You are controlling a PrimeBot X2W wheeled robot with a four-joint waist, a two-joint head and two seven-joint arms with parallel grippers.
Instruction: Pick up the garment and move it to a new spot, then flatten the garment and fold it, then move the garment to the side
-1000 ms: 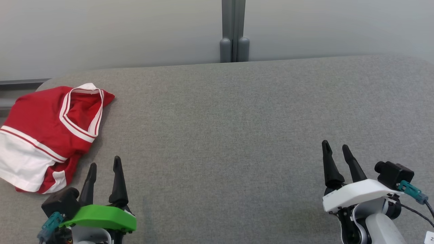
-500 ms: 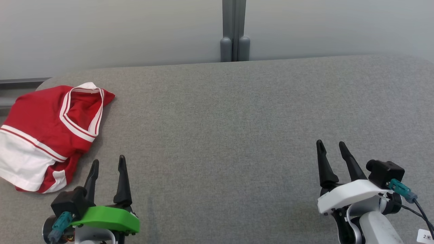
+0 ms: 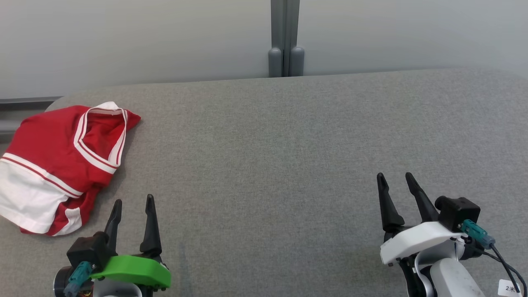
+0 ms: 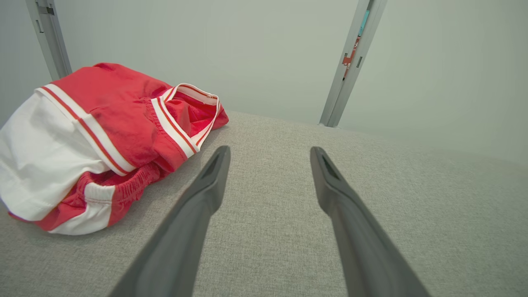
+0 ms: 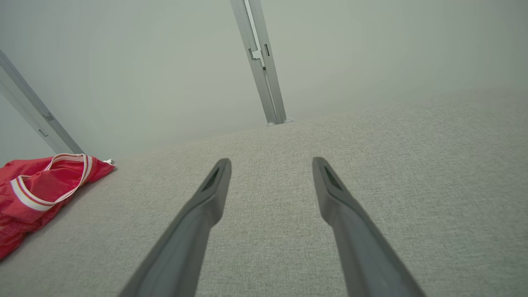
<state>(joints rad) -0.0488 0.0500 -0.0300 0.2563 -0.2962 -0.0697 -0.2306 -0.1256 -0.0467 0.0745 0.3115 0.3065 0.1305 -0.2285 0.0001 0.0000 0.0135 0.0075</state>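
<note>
red-and-white cloth garment point(image 3: 53, 156) lies bunched in a loose heap at the left end of your grey fabric-covered tabletop point(image 3: 268, 144). you can see a red body, a white panel on the side nearer you, and a white-striped band curling open at the far end of the heap. nothing has hold of it.

your left pincer point(image 3: 134, 200), the one with the green shell, sits just right of the heap's near corner, close but not touching. its two long dark fingers are spread wide with only bare cloth surface between them. from the left wrist view the garment point(image 4: 95, 136) lies off to the left of that pincer point(image 4: 270, 149).

your right pincer point(image 3: 394, 175), white-shelled, is well apart from the garment at the lower right, equally wide open and holding nothing. its own wrist view point(image 5: 271, 160) catches the garment point(image 5: 37, 189) far off to the left.

behind the tabletop stands a pale wall point(image 3: 123, 41) with a grey upright post point(image 3: 284, 37) at its middle.
</note>
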